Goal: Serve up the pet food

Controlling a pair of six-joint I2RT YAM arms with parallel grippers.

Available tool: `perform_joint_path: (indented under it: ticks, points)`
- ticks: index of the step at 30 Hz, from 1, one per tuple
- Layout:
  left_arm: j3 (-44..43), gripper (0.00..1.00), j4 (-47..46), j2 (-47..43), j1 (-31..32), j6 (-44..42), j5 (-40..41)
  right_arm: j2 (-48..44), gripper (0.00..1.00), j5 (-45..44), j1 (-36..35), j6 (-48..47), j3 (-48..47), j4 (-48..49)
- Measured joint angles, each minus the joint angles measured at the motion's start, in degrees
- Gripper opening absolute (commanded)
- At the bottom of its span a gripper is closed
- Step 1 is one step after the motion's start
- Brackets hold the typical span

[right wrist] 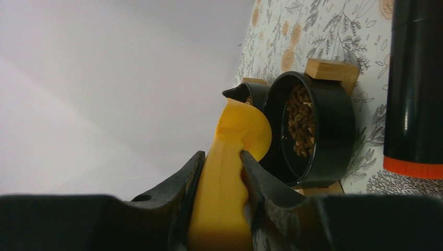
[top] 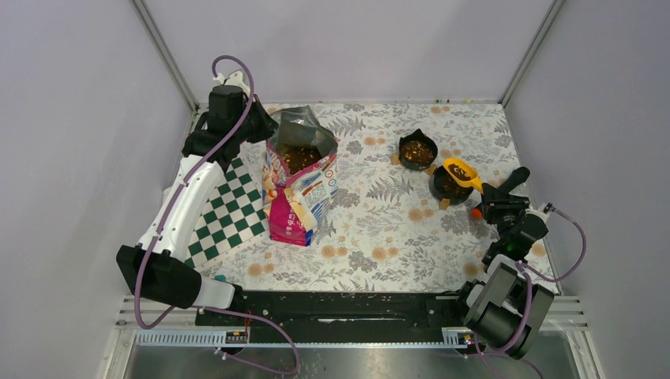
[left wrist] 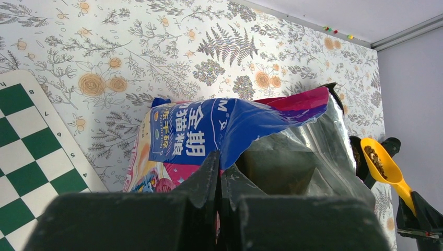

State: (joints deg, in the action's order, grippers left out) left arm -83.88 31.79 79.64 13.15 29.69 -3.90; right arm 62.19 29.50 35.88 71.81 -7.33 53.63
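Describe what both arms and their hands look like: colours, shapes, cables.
The left arm has a long white shell between black joints; the right arm is mostly black with a small white piece near the wrist. A purple cable loops along each. The left hand and right hand both have two matte black, tapering fingers.

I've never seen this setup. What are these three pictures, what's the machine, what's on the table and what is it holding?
Two robot arms bolted at the table's near edge. The wide picture looks down from above; the other two come from wrist cameras. On the table: a chessboard, an open bag of kibble, two black bowls with kibble in them. The left gripper pinches the bag's rim; the right gripper holds a yellow scoop of kibble at the nearer bowl.
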Motion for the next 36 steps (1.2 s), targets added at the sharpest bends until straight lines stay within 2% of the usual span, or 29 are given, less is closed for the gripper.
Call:
perform_joint_path:
  ticks: [23,32,36]
  points:
    - [-0.1,0.00,0.7,-0.4,0.0,-1.5,1.1,-2.8,0.00,0.2,0.3,-8.8,-0.4,-11.5]
    - [-0.1,0.00,1.0,-0.6,-0.1,-2.5,2.1,-2.7,0.00,0.7,0.3,-19.2,-10.9,-25.8]
    - [-0.1,0.00,1.2,-0.7,-0.1,-2.8,2.6,-1.4,0.00,2.0,0.3,-23.2,-14.1,-28.7]
